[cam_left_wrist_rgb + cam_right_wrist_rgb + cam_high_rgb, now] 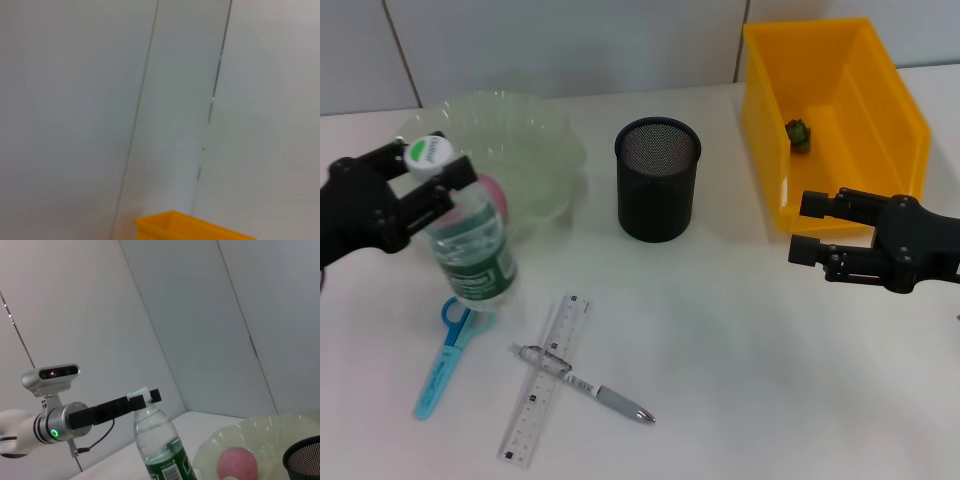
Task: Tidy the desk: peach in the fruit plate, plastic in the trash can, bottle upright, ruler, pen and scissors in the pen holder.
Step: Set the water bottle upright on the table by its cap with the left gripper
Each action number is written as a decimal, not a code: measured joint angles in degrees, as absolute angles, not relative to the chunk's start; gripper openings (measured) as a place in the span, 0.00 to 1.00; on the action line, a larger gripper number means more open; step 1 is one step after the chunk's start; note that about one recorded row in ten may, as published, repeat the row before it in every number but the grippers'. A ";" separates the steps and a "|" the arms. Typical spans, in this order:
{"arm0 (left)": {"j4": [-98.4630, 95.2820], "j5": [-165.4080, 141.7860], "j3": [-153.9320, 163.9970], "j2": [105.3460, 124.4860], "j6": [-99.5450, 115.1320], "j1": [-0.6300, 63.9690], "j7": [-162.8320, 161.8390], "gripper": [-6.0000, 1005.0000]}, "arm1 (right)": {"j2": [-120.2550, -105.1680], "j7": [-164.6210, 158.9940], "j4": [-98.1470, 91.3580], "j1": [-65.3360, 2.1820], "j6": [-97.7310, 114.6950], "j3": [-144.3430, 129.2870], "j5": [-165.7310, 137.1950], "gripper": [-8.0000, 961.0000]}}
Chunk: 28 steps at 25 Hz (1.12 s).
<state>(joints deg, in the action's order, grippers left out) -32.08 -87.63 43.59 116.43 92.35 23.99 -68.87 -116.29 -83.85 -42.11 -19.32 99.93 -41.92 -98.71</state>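
Note:
My left gripper (438, 160) is shut on the white cap of the clear bottle (470, 250), which hangs tilted at the table's left; both also show in the right wrist view, gripper (142, 399) and bottle (160, 445). A pink peach (492, 195) lies in the translucent green fruit plate (535, 135). Blue scissors (445, 355), a clear ruler (545, 385) and a pen (595, 390) lie on the table in front. The black mesh pen holder (657, 180) stands in the middle. A green piece of plastic (799, 132) lies in the yellow bin (880, 110). My right gripper (807, 228) is open and empty by the bin's front.
The bottle's base is close to the scissors' handle. The pen lies across the ruler. The yellow bin's corner shows in the left wrist view (185, 227) against a white wall. The table's front right is bare white surface.

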 joint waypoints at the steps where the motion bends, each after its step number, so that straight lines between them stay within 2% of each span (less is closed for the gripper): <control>1: -32.08 -87.63 43.59 116.43 92.35 23.99 -68.87 0.46 | -116.29 -83.85 -42.11 -19.32 99.93 -41.92 -98.71 0.84; 9: -31.84 -87.74 45.46 117.95 92.02 26.13 -68.13 0.46 | -116.27 -83.85 -42.09 -19.10 100.26 -41.92 -98.70 0.84; 15: -29.44 -87.74 45.61 118.12 91.36 27.96 -66.85 0.46 | -116.30 -83.61 -41.65 -19.02 100.39 -41.92 -98.70 0.84; 28: -29.02 -87.41 46.15 118.31 89.22 27.68 -65.97 0.47 | -116.36 -83.44 -41.57 -18.81 100.96 -41.92 -98.70 0.84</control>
